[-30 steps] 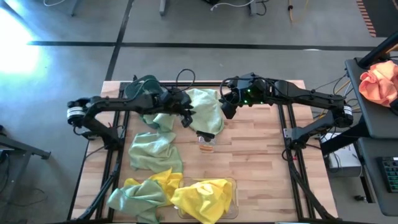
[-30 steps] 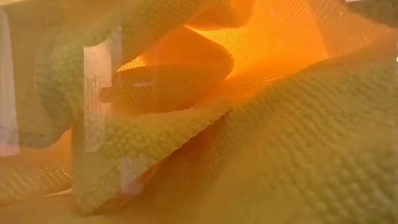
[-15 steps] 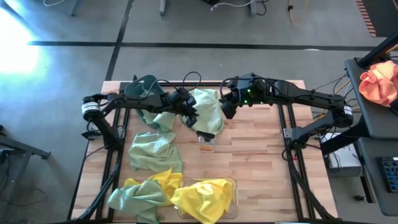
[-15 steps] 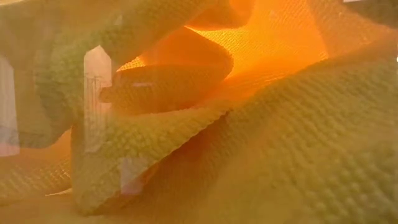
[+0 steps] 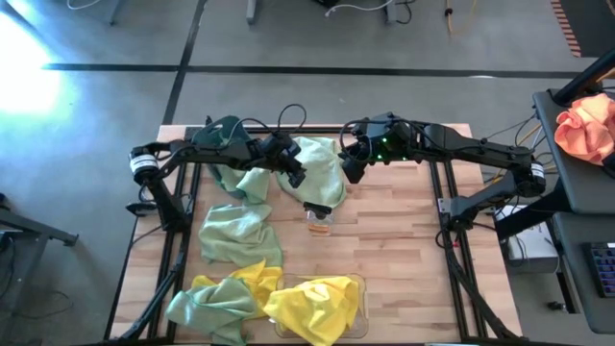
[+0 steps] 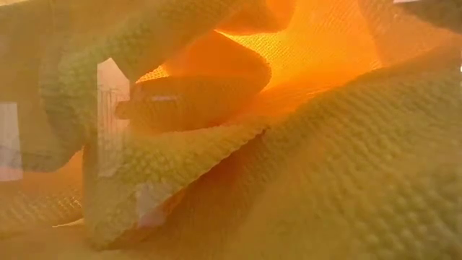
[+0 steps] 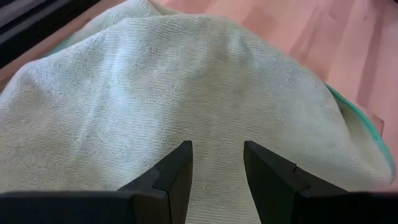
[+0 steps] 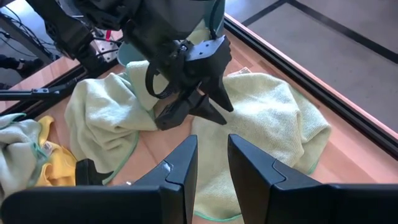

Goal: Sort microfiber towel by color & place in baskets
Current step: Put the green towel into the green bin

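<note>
A pale green towel [image 5: 323, 171] lies crumpled at the table's far middle. My left gripper [image 5: 293, 174] is open over its left edge, fingers spread above the green cloth [image 7: 205, 87]; the right wrist view shows it [image 8: 196, 102] slanting down. My right gripper [image 5: 351, 165] is mostly shut and hovers at the towel's right side [image 8: 267, 118]. The teal basket [image 5: 223, 133] stands at the far left, and a green towel [image 5: 245, 183] hangs over its rim. Another green towel [image 5: 235, 231] lies flat. A yellow towel [image 5: 317, 303] fills the clear basket [image 5: 359, 282]. My left gripper's open fingers [image 7: 177, 168] stand just over the green towel's left part, slanting down from the table's left. I cannot tell whether the tips touch the cloth.
A green and yellow heap [image 5: 219, 293] lies at the near left corner. A small amber-and-black object [image 5: 318, 217] stands mid-table under the far towel. An orange-pink cloth [image 5: 586, 125] sits off the table, right. Yellow cloth [image 6: 289, 144] blocks the low view. Bare wood [image 5: 404, 250] spreads to the right.
My left arm has stretched farther toward the table's right, and its gripper has edged a little toward the far edge, onto the left part of the far green towel. The towels have stayed where they were.
</note>
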You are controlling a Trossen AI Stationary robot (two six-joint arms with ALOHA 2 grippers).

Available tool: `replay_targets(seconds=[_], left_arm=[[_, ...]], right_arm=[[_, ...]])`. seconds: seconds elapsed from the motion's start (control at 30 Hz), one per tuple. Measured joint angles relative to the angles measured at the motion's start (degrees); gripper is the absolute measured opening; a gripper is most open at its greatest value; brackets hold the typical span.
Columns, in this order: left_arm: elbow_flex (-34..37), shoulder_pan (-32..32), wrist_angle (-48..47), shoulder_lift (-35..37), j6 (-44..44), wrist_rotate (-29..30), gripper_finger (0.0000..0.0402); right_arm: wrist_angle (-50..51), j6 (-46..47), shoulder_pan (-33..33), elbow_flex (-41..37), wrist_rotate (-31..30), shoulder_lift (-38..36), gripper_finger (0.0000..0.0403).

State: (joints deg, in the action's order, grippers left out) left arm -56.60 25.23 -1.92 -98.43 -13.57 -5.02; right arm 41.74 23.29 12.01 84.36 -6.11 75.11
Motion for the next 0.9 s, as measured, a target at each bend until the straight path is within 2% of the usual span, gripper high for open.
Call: replay_targets(seconds=[0.2,0.53,0.77,0.9], left_arm=[[0.00,0.00,-2.64,0.00,-0.78,0.00,0.0128],[0.09,0.00,-7.20,0.00,2.78,-0.34,0.0128],[0.17,0.00,-14.11,0.00,6.71,-0.48,0.0128],[0.08,0.00,-10.63,0.01,6.46,-0.49,0.0128]], right_arm=[[0.00,0.13,0.00,0.00,0.00,0.00,0.0082],[0.00,0.30,0.00,-0.02,-0.02,0.00,0.0082],[-0.01,0.92,0.00,-0.02,0.00,0.00,0.0082],[-0.02,0.90,0.00,-0.04,0.00,0.00,0.0082]])
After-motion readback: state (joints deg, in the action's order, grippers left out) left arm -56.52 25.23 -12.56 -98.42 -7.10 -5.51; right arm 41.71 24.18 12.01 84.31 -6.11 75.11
